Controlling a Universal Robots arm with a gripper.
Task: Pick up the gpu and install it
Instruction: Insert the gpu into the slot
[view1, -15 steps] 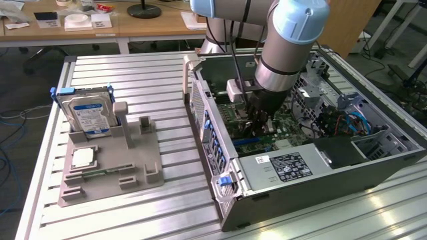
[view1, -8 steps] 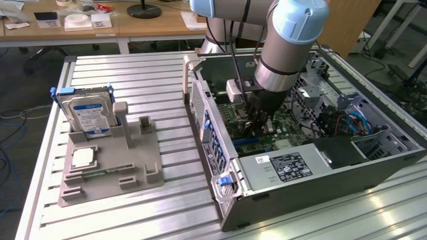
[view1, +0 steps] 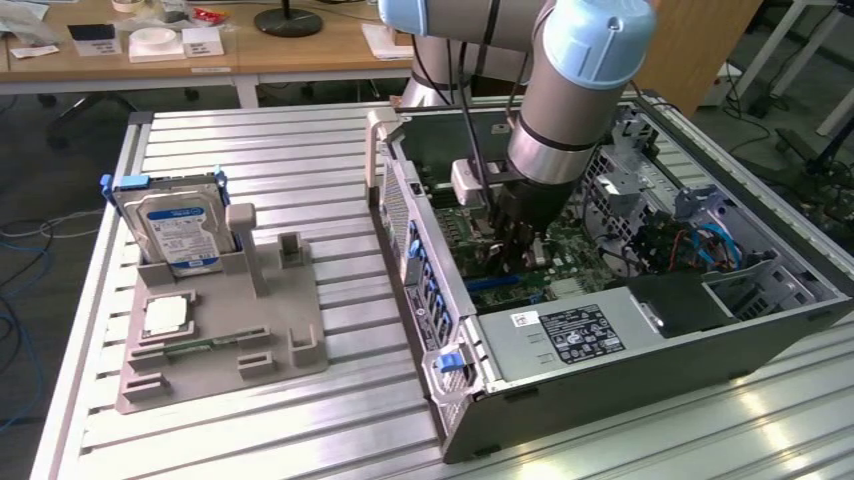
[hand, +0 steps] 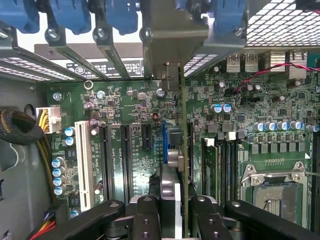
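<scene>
Pincer: the pincer (hand: 172, 210) is pinched on the gpu (hand: 176, 165), fingers (hand: 145, 215) on either face of the card, low inside the computer case (view1: 641, 300).
Gpu: held edge-on directly beneath the pincer, its metal bracket (hand: 172, 40) reaching the rear slot openings beyond the pincer, its lower edge at the blue slot (hand: 164, 142) on the motherboard (hand: 125, 125).
Seating: I cannot tell whether the card edge is fully home.
Risk, misalignment: a slightly tilted card could bind or scrape the slot.
Risk, bracket: it could catch on the case's rear frame.
Risk, neighbours: capacitors (hand: 220, 107) and memory slots (hand: 225, 165) sit just beside the card; a sideways slip could strike them.
</scene>
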